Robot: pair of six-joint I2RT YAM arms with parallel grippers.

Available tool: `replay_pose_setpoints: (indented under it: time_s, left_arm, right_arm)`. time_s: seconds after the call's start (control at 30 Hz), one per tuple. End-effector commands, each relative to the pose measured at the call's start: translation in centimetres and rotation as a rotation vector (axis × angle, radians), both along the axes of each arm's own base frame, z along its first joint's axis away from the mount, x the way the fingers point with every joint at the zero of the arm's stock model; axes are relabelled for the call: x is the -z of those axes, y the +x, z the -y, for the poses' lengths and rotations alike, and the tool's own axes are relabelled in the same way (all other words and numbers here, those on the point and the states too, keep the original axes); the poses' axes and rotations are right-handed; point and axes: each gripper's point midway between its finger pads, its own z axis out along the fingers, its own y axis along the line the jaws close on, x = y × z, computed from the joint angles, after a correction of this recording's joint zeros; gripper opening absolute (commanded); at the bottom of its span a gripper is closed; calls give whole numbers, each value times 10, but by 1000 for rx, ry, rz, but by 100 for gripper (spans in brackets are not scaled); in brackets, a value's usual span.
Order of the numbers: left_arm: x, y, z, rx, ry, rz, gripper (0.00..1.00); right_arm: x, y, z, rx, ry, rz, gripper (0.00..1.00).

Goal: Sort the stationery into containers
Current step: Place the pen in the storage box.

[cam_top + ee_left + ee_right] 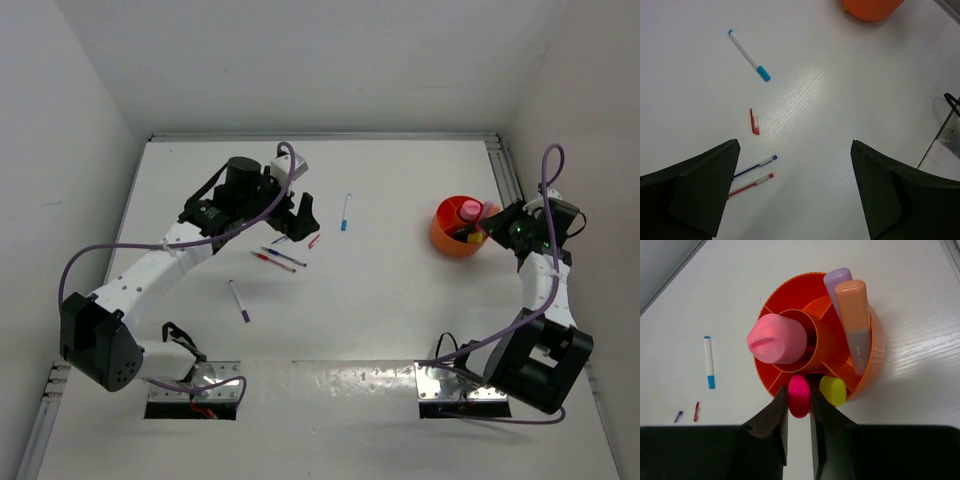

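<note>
The orange container stands at the right of the table, split into compartments. A pink-capped bottle fills its centre cup. A lilac marker, an orange-grey marker and a yellow marker stand in outer compartments. My right gripper is shut on a pink marker, upright at the container's near rim. My left gripper hangs open over bare table. Beside its left finger lie a blue pen and a red pen.
A red pen cap and a white marker with a blue cap lie mid-table. A purple pen lies nearer the left arm. White walls close the back and both sides of the table.
</note>
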Motion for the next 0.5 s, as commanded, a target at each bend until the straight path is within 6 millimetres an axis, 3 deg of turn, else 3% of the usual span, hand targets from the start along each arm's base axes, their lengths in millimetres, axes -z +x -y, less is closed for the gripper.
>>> replay_pose_setpoints:
  time_s: [0.0,0.47]
  left_arm:
    - [-8,6,0,-3,-42,13,100]
    - [1,7,-3,-1,-34,-6,100]
  right_arm:
    - [-17,16,10,-12,-72,67,0]
    - [-26,15,37,-35,-126,61,0]
